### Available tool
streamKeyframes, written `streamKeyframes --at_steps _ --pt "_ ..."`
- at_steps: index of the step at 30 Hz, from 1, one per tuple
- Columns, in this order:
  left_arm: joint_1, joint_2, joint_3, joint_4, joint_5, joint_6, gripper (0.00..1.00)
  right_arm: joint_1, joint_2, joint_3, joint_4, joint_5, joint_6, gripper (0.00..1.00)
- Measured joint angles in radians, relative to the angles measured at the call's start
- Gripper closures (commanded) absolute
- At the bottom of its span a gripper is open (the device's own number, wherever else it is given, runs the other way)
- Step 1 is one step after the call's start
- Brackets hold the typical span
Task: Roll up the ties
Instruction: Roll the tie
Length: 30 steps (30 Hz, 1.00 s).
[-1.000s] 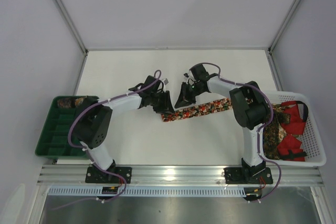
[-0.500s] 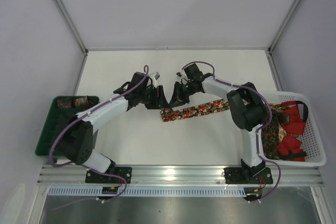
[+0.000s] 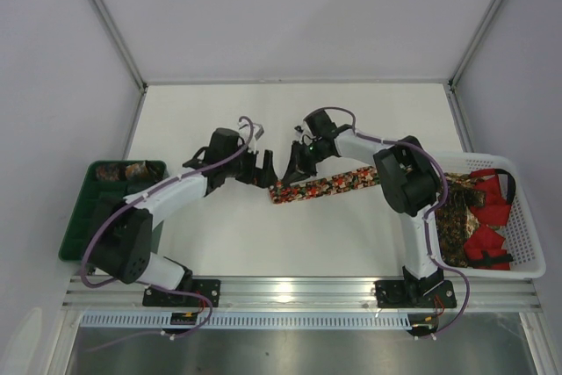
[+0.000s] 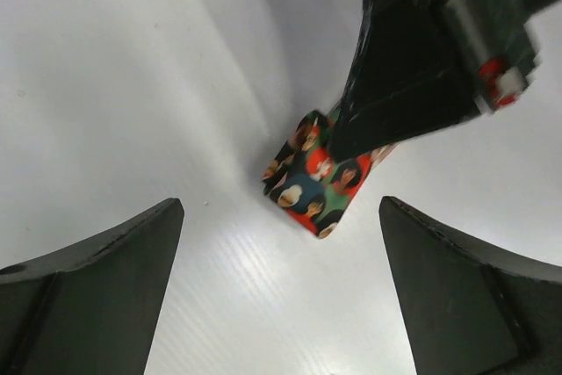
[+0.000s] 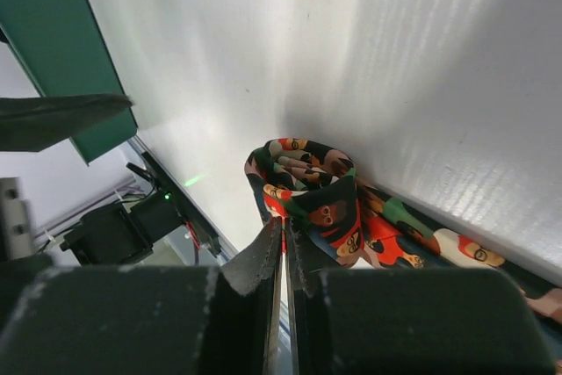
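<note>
The left pincer (image 3: 262, 169) is standing wide open just above the bench (image 3: 351, 120), its two fingers (image 4: 97, 287) spread to either side of the tie's rolled end (image 4: 318, 177) and touching nothing. Facing it, the right pincer (image 5: 283, 234) is closed, its tips pressing together right at that rolled end, though whether any cloth is nipped between them cannot be told. The tie (image 3: 334, 183) is lying flat on the bench, stretching from the small curl at its left end away to the right, towards the right arm. Further right, a white basket (image 3: 527, 217) is holding more patterned fabric and red cloth, and on the far left a green tray (image 3: 88, 226) is carrying a rolled floral bundle (image 3: 119, 170).
</note>
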State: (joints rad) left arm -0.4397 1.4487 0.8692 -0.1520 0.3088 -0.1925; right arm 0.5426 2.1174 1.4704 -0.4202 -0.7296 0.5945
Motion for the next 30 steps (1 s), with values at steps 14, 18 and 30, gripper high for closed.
streamKeyframes --at_steps 14,18,30 --pt "-0.06 0.135 0.022 0.141 0.147 0.349 0.0 -0.027 0.0 -0.03 -0.008 -0.003 -0.006 0.91" --pt "-0.064 0.225 0.12 0.075 0.166 0.387 0.0 -0.04 -0.011 -0.032 -0.007 -0.013 0.01 0.91" --pt "-0.144 0.311 0.293 -0.193 0.105 0.516 0.0 -0.22 -0.256 -0.098 -0.016 -0.017 0.026 0.92"
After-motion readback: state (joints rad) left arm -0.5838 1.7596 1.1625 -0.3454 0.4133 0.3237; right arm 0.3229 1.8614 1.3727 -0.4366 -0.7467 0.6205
